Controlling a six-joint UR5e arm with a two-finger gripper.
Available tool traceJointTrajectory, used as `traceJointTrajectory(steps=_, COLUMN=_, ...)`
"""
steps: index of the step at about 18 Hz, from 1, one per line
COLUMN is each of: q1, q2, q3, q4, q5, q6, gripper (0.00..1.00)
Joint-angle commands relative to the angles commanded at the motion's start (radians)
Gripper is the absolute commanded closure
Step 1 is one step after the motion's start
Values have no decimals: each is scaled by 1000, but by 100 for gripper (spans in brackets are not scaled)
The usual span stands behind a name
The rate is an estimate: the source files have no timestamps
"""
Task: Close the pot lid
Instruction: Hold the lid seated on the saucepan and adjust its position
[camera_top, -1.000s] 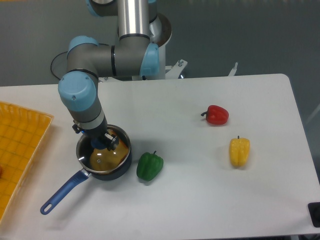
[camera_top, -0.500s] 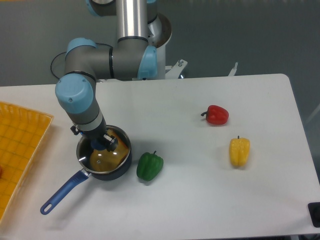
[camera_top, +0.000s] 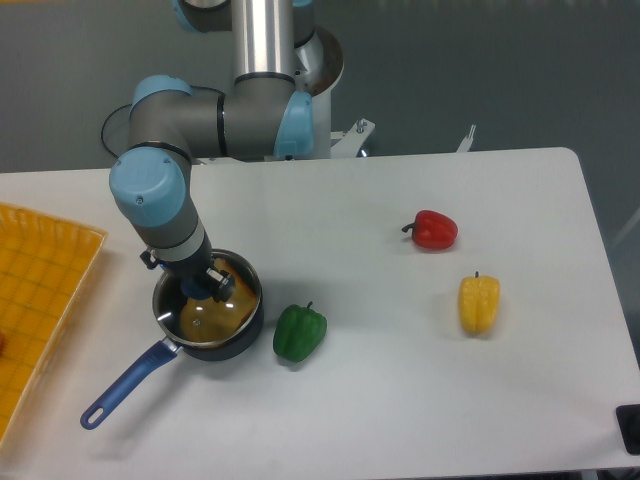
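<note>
Surface (camera_top: 400, 380): carries everything I list.
Tray (camera_top: 40, 290): yellow, beyond the pot's handle side.
Pot (camera_top: 240, 335): my landmark.
Lid (camera_top: 212, 318): over the pot's mouth, seemingly level, so seated.
Gripper (camera_top: 205, 285): at the lid's knob; jaws' state I cannot tell.
Green pepper (camera_top: 299, 333): just beside the pot.

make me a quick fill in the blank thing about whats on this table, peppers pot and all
1. The pepper lying closest to the pot is the ____ one.
2. The pot's long handle is coloured ____.
3. The red pepper lies farther from the camera than the ____ pepper on the right side of the table.
4. At the table's left edge sits an orange-yellow ____.

Missing words: green; blue; yellow; tray
</note>
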Motion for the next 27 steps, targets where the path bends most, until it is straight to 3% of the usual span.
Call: traceJointTrajectory(steps=27, q1=0, q2=-14, q3=8, q4=3, q5=0, q6=3, gripper=54)
